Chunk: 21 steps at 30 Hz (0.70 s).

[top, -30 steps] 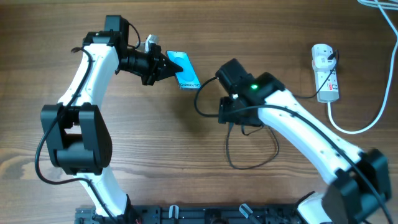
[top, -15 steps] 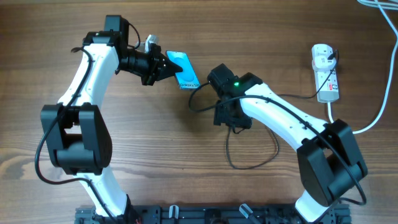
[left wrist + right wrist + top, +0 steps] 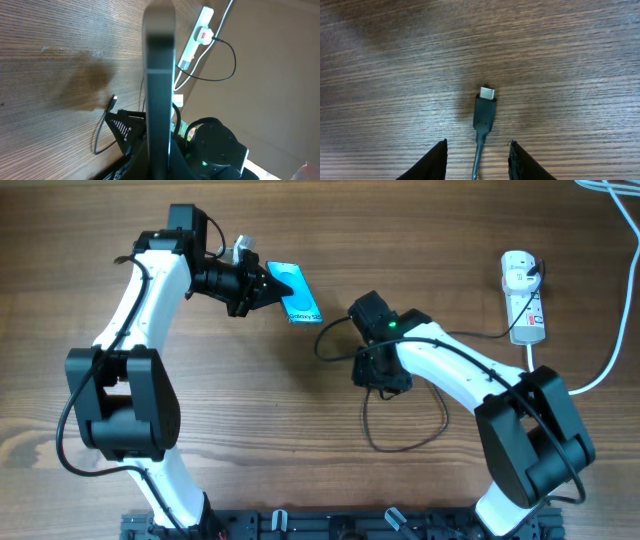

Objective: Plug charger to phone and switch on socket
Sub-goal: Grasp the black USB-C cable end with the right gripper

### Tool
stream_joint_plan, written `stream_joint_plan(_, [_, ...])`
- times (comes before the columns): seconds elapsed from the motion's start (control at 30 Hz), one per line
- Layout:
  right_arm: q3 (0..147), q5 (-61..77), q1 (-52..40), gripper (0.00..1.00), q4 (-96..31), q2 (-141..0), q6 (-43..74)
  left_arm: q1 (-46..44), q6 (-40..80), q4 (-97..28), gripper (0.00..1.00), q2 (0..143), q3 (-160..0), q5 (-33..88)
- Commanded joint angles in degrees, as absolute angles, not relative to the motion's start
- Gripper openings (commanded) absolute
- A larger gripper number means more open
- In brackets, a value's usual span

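Observation:
My left gripper (image 3: pixel 266 288) is shut on the phone (image 3: pixel 301 294), a cyan-screened handset held off the table; in the left wrist view its dark edge (image 3: pixel 159 75) faces the camera. The charger, a thin black cable (image 3: pixel 405 445), loops on the table. Its small dark plug (image 3: pixel 485 107) lies flat on the wood. My right gripper (image 3: pixel 478 143) is open, low over the table, with the cable just behind the plug between its fingers, not gripped. The plug also shows in the left wrist view (image 3: pixel 113 100). The white socket (image 3: pixel 524 300) lies at the far right.
A white lead (image 3: pixel 590 385) curves from the socket along the right edge. A white cable (image 3: pixel 622 210) runs in from the top right corner. The right arm (image 3: pixel 450 365) stretches between the phone and the socket. The socket shows in the left wrist view (image 3: pixel 199 36).
My right wrist swung left toward the phone, then drew back a little to the right and lower. The left arm and the phone have not moved.

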<state>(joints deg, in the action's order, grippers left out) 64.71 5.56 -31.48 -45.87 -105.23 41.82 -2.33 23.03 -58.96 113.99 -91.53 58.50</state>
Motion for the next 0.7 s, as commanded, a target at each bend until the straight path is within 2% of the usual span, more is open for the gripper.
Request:
stream_joint_plan(0.0, [64.2, 3.7, -31.7, 0.38, -46.3, -106.2, 44.1, -2.0, 22.9, -58.8, 0.04, 112.4, -92.4, 60.1])
stream_joint_plan(0.67, [62.5, 2.9, -33.4, 0.32, -44.8, -109.4, 45.1, -2.0, 22.9, -59.0, 0.04, 112.4, -92.4, 60.1])
